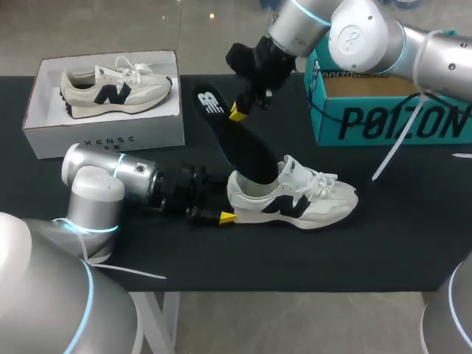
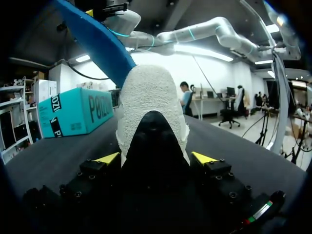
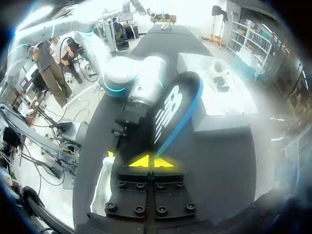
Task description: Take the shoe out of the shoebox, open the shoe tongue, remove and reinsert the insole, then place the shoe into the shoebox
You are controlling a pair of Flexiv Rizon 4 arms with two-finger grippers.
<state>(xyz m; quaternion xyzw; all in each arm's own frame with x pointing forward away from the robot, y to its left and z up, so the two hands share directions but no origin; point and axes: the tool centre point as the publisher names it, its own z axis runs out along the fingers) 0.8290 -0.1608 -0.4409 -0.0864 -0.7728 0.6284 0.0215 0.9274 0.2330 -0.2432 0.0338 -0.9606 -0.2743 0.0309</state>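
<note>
Found shoe (image 1: 295, 200) out of the box, standing on its sole on the table (image 1: 413, 243) near the middle, toe toward the right side, heel toward the left arm. Noted pale upper, dark side mark, white laces.

Saw insole (image 1: 234, 136) sticking tilted out of the shoe's opening, lower end down inside at the heel, upper end leaning up toward the table's rear. Recorded black top face in head view, blue underside in left wrist view.

Logged right gripper (image 1: 237, 112) above the shoe, closed on the insole's upper part. Confirmed in right wrist view: yellow tips pressed together with the insole running out from between them.

Logged left gripper (image 2: 156, 158) low over the table, clamped on the shoe's heel, one yellow tip against each side.

Marked shoebox (image 1: 103, 140), white and lidless, at the rear left, well apart from the shoe. Counted a second shoe (image 1: 114, 90) lying inside it.

Marked teal box (image 1: 391, 118) at the rear right, open at the top, under the right arm.
</note>
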